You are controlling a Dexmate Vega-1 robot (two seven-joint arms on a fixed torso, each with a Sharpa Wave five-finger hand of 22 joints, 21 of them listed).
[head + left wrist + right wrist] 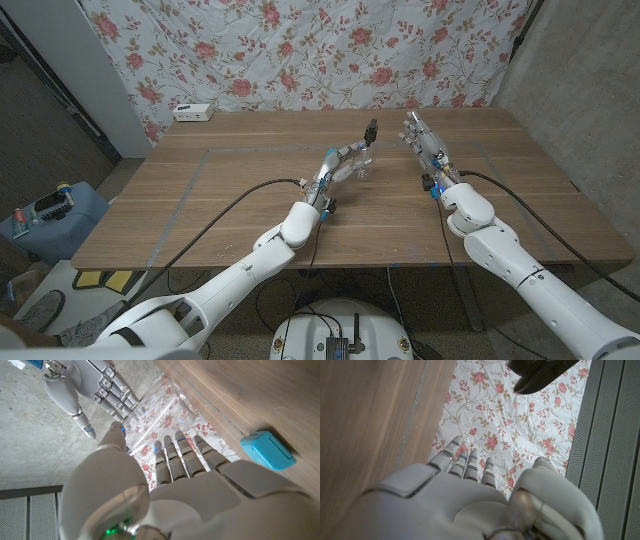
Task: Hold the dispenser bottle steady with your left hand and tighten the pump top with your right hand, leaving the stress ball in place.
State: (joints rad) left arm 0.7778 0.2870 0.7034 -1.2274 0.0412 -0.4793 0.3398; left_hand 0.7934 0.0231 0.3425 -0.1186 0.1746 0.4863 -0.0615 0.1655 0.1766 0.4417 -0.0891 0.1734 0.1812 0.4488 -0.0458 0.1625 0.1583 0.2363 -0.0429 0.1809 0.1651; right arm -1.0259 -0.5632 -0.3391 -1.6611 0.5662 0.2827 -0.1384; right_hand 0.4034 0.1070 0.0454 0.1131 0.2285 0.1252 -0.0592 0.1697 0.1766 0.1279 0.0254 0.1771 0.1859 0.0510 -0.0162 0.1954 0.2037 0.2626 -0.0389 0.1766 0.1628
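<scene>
Gripping the clear dispenser bottle [362, 160] near table centre, the left hand [345, 163] holds it under the black pump top [371, 130], while the right hand [422, 140], open beside it, risks knocking the bottle over if it approaches off-line.

No text, label, brand, number or sign can be read in any of the views. The small white box [193, 112] at the far edge of the wooden table [250, 210] carries dark marks, but they are too small to make out. The blue container [52, 215] on the floor beside the table has a dark patch on top, also unreadable.
</scene>
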